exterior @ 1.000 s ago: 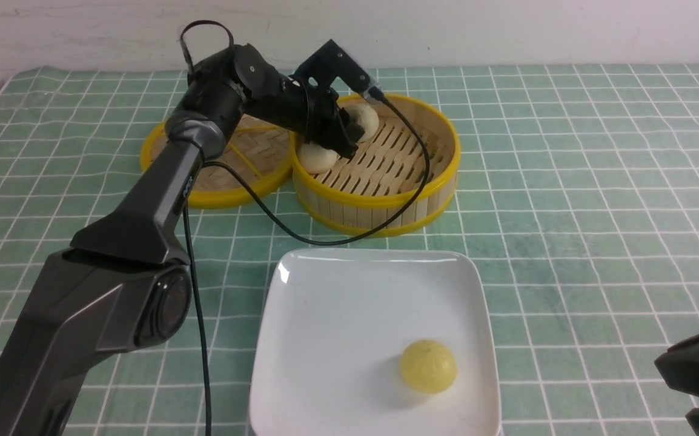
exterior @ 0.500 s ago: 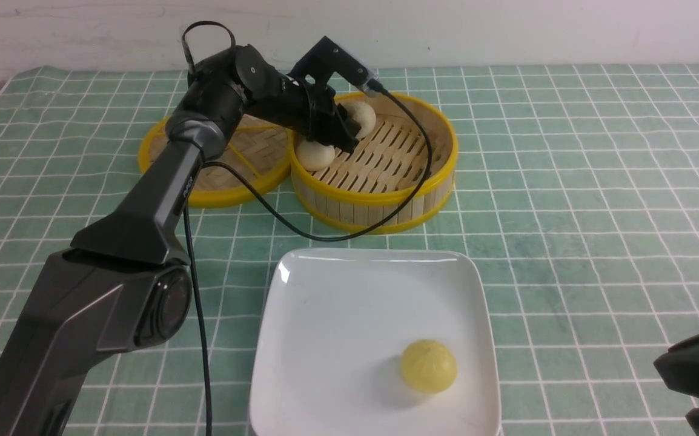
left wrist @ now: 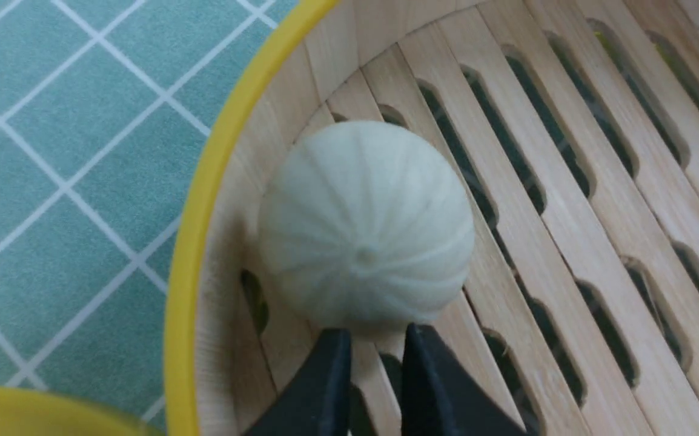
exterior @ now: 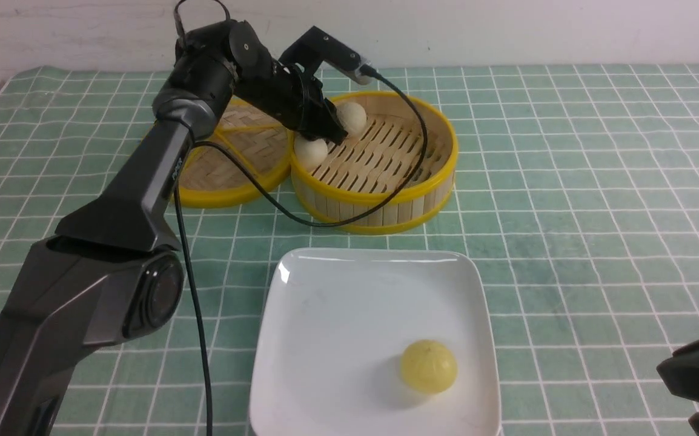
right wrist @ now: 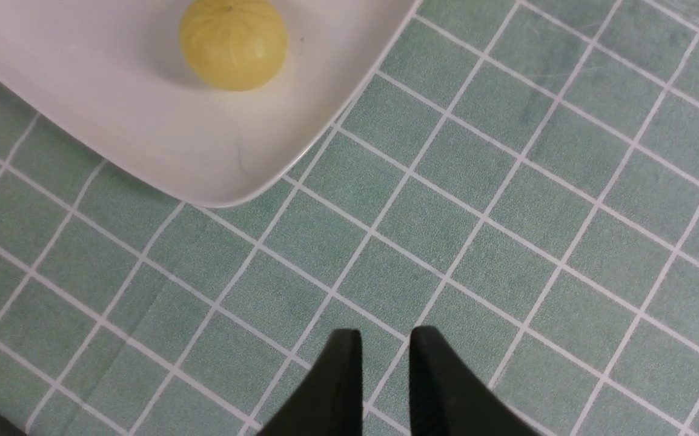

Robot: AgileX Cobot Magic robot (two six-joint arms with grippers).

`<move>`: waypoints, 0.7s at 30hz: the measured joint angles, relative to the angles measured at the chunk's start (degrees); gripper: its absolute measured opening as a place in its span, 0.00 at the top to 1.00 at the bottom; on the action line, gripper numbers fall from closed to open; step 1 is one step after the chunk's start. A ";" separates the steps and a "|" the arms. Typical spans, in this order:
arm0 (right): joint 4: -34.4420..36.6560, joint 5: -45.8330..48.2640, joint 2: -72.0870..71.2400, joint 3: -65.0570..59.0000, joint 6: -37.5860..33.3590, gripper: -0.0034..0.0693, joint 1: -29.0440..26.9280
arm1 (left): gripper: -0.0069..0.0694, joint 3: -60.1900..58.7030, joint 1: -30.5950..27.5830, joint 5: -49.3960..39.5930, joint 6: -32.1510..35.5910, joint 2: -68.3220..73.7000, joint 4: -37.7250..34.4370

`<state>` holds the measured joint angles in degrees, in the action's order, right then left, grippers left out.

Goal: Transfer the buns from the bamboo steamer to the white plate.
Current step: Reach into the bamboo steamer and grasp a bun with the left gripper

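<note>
The bamboo steamer (exterior: pixel 446 163) stands at the back with two off-white buns in it, one (exterior: pixel 311 151) by its left wall and one (exterior: pixel 351 117) by its back wall. My left gripper (exterior: pixel 332 134) reaches down into it between them. In the left wrist view its tips (left wrist: pixel 377 333) stand a narrow gap apart with nothing between them, just short of a bun (left wrist: pixel 366 221) that rests against the steamer wall (left wrist: pixel 277 151). A pale yellow bun (exterior: pixel 428 366) lies on the white plate (exterior: pixel 337 315). My right gripper (right wrist: pixel 386 333) hovers narrowly open over the cloth beside the plate's corner (right wrist: pixel 222 181).
The flat woven lid (exterior: pixel 234 163) lies left of the steamer and touches it. The left arm's cable (exterior: pixel 301 221) loops over the steamer's front rim. The right arm (exterior: pixel 698 375) shows at the front right edge. A green checked cloth (exterior: pixel 567 181) covers the table.
The left gripper has drawn a little up and to the left inside the steamer. Both buns and the steamer have shifted slightly left. The right arm has hardly moved.
</note>
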<state>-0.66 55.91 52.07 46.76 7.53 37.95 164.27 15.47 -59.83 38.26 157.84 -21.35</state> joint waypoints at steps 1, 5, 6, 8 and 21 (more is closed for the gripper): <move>0.00 0.05 0.00 0.00 0.00 0.75 0.00 | 0.72 -0.01 -0.08 -0.24 -0.46 -0.32 0.05; 0.00 0.11 0.00 0.00 0.00 0.75 0.00 | 0.72 -0.01 -0.14 -1.63 -2.21 -2.11 0.66; 0.00 0.17 0.00 0.00 0.00 0.75 0.00 | 0.72 -0.01 -0.20 -1.75 -2.41 -2.28 0.89; 0.00 0.30 0.00 0.00 0.00 0.75 0.00 | 0.72 -0.01 -0.20 -1.81 -2.89 -2.35 1.52; 0.66 0.30 0.00 0.00 0.00 0.73 0.00 | 0.57 -0.06 -0.20 6.46 -6.56 -1.09 -0.53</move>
<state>0.00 56.21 52.07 46.76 7.53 37.95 164.21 15.27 -53.37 31.70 156.76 -21.88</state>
